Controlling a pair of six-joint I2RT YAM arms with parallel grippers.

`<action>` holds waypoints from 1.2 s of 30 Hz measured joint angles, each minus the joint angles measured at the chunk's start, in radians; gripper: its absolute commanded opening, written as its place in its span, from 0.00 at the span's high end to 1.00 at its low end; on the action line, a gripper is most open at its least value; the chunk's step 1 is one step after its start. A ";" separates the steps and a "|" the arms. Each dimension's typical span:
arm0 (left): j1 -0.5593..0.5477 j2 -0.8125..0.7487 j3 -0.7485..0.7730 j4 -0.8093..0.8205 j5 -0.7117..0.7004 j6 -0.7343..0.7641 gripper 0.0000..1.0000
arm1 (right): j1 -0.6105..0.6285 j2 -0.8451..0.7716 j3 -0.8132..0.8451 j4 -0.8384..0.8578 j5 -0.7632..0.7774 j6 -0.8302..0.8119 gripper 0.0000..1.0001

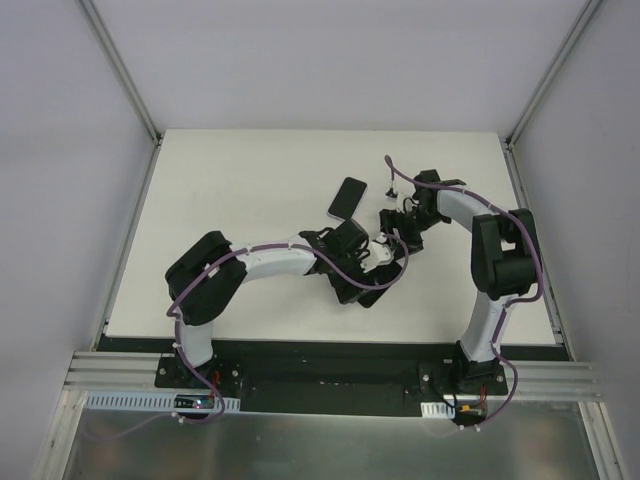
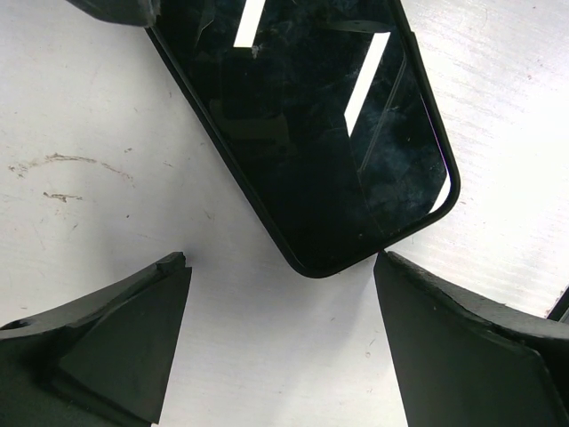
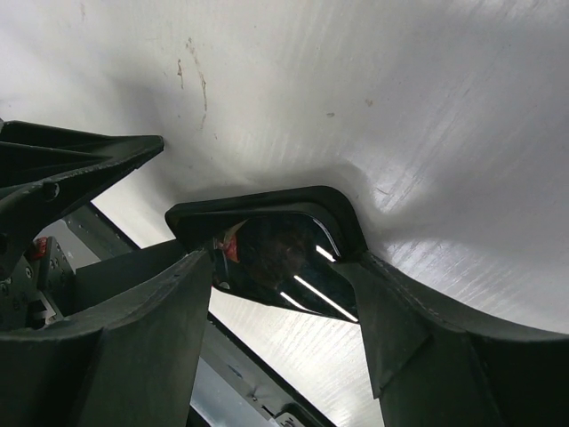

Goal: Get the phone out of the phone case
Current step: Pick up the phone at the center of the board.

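Left wrist view: left end effector [image 2: 280, 260] wide open before phone [image 2: 311, 133] corner; right end effector [image 3: 280, 267] grip unclear.

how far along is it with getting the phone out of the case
Done: nothing yet. The phone sits inside the phone case, whose black rim wraps the screen, lying on the table. In hand: the left gripper is open around one corner without touching it, and the right gripper is open with a cased corner between its fingers; contact there is unclear. Left: grip the case and work the phone out.
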 measured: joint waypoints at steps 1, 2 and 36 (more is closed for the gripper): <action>-0.002 0.000 -0.001 0.000 -0.003 0.002 0.13 | 0.000 0.000 0.000 0.000 0.000 -0.001 0.30; -0.003 0.000 -0.001 0.000 -0.005 0.004 0.13 | 0.001 0.000 0.000 0.000 0.000 -0.002 0.31; -0.075 0.037 0.040 -0.021 -0.088 0.018 0.13 | 0.019 0.060 0.039 -0.047 -0.018 -0.167 0.50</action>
